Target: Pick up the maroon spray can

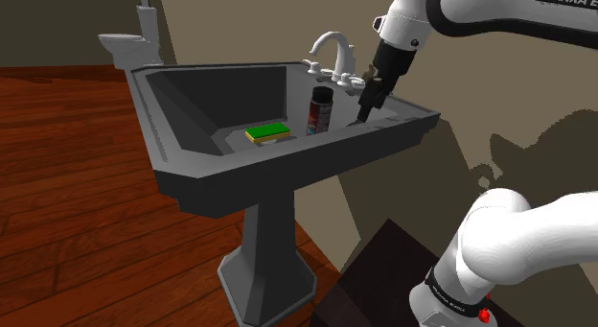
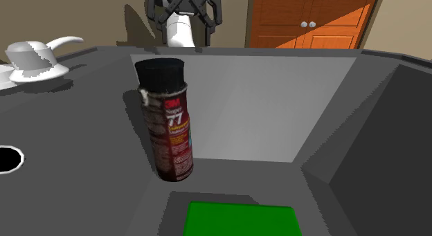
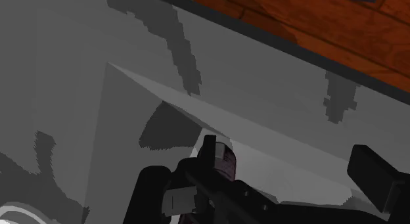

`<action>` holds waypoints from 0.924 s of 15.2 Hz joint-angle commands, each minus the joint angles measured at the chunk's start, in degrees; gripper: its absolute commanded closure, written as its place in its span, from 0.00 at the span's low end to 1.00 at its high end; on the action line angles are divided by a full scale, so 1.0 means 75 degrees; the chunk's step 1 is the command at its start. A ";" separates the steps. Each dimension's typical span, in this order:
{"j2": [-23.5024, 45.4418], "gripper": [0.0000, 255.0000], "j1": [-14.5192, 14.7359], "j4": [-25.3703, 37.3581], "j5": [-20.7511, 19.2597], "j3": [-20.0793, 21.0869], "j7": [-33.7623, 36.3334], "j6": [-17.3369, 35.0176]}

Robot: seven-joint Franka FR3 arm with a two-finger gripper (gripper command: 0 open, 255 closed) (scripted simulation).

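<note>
**Gripper wide open beside the can**

In the shoulder view you see, left to right: a green-topped yellow rectangular sponge (image 1: 266,133) lying in the dark grey pedestal sink (image 1: 192,172). Next comes the maroon spray can with a black cap (image 1: 320,111) — upright in the basin. Just beside it is the all-black two-finger gripper (image 1: 366,111) — fingers (image 3: 374,175) spread wide, holding nothing.
</note>
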 commanded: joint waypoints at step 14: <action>0.4245 0.00 -0.0200 0.3806 -0.0197 -0.0539 -0.0977 -0.0148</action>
